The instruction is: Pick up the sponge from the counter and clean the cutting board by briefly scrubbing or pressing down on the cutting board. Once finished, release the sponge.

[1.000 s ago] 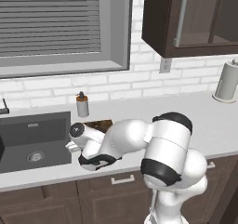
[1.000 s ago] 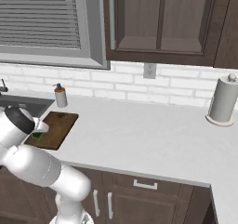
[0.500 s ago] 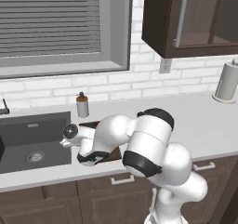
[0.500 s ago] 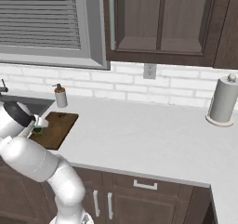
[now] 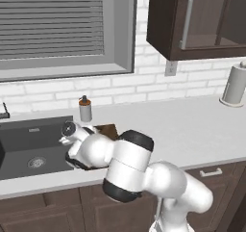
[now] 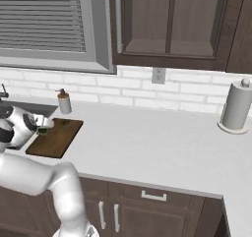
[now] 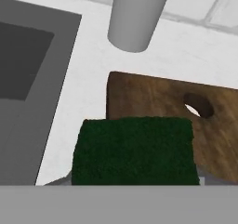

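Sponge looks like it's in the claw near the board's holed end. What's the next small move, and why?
Probably ease straight down to press the sponge onto the cutting board. In the hand view it straddles the board's edge next to the sink, so a slight shift toward the board's middle first seems wise.

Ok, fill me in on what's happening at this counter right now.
The white arm is cleaning up by the sink. Its gripper carries the sponge, dark green side facing the hand camera, over the end of the cutting board that has the small hole. The board lies on the counter next to the sink basin, with a soap dispenser just behind it. Whether the sponge is pressing on the wood can't be told.
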Available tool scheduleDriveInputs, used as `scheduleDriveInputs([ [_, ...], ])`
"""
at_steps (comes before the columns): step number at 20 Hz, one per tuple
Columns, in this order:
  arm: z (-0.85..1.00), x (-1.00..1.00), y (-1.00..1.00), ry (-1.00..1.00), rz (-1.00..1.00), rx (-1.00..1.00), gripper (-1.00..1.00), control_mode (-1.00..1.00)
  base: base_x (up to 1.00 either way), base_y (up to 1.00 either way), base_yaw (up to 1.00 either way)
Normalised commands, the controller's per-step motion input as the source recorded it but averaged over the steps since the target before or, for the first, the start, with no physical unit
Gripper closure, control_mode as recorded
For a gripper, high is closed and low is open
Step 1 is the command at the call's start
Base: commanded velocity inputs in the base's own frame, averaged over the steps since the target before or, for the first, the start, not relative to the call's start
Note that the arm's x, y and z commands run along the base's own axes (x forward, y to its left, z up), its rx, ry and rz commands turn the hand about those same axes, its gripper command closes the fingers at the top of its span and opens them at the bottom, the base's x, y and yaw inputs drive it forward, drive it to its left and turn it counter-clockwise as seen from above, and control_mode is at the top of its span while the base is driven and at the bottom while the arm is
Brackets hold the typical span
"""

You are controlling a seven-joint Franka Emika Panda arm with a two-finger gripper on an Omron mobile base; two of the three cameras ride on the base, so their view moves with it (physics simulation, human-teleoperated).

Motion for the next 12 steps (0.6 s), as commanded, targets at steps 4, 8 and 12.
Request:
scheduleDriveInputs([
  [4, -0.42, 0.39, -0.59, 0.00, 0.01, 0.05, 1.00, -1.00, 0.00, 0.00, 0.00],
  [8, -0.46, 0.36, -0.41, -0.04, 0.01, 0.02, 1.00, -1.00, 0.00, 0.00, 0.00],
  [12, -0.31, 0.28, -0.25, -0.09, 0.00, 0.00, 1.00, -1.00, 0.00, 0.00, 0.00],
])
